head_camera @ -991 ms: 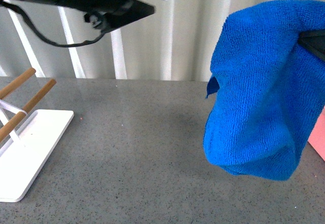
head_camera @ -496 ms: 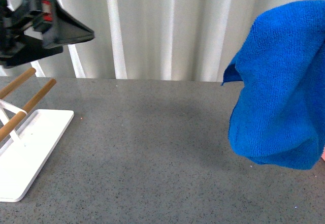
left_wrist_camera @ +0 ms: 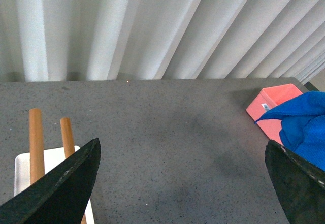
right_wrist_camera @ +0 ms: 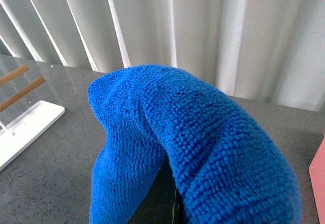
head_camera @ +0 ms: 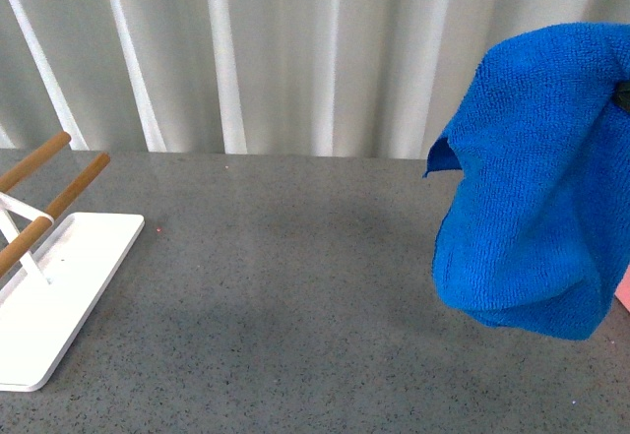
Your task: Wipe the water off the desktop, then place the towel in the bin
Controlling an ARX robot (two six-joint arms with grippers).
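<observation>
The bright blue towel (head_camera: 532, 188) hangs bunched in the air over the right end of the speckled grey desktop (head_camera: 276, 286). It drapes over my right gripper (right_wrist_camera: 171, 203), which is shut on it; only a dark finger (right_wrist_camera: 155, 198) shows under the folds. The pink bin (left_wrist_camera: 271, 104) stands on the desktop right beside and partly behind the towel (left_wrist_camera: 304, 127), and shows as a sliver at the frame edges (head_camera: 624, 298) (right_wrist_camera: 319, 183). My left gripper (left_wrist_camera: 182, 148) hovers open off to the left, with nothing between its fingers. It is out of the front view.
A flat white tray (head_camera: 59, 286) with two wooden rods (head_camera: 49, 183) stands at the left end of the desktop. A white pleated curtain (head_camera: 295, 50) closes off the back edge.
The left arm swung left across the top of the front view and left it. The towel moved right with the right gripper.
</observation>
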